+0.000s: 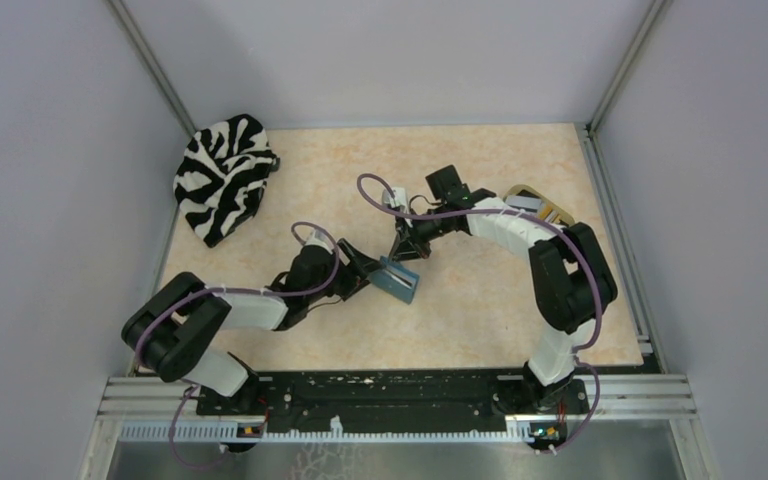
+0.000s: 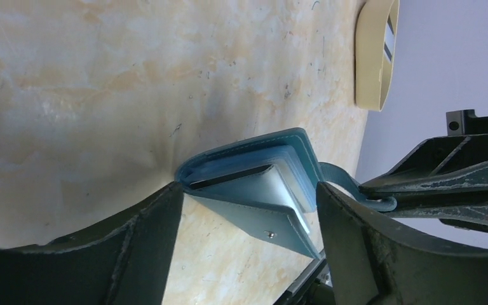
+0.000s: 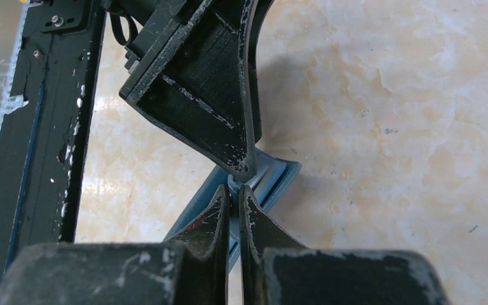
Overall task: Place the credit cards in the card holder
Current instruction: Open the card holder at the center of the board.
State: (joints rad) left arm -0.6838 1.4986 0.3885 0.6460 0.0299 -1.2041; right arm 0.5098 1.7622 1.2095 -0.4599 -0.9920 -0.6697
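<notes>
The teal card holder (image 1: 399, 281) stands on edge mid-table, partly open. My left gripper (image 1: 373, 270) holds it across its width. In the left wrist view the card holder (image 2: 254, 190) spans the gap between my two fingers (image 2: 146, 248), and a thin dark edge, perhaps a card (image 2: 229, 178), shows inside a pale blue pocket. My right gripper (image 1: 406, 247) is shut on the holder's snap tab (image 2: 346, 184). In the right wrist view the gripper (image 3: 233, 190) pinches the teal tab (image 3: 234, 182). Pale card edges (image 2: 387, 38) show in the beige tray.
A beige oval tray (image 1: 543, 206) sits at the back right behind the right arm; it also shows in the left wrist view (image 2: 370, 57). A zebra-striped cloth (image 1: 222, 176) lies at the back left corner. The black base rail (image 3: 38, 127) runs along the near edge.
</notes>
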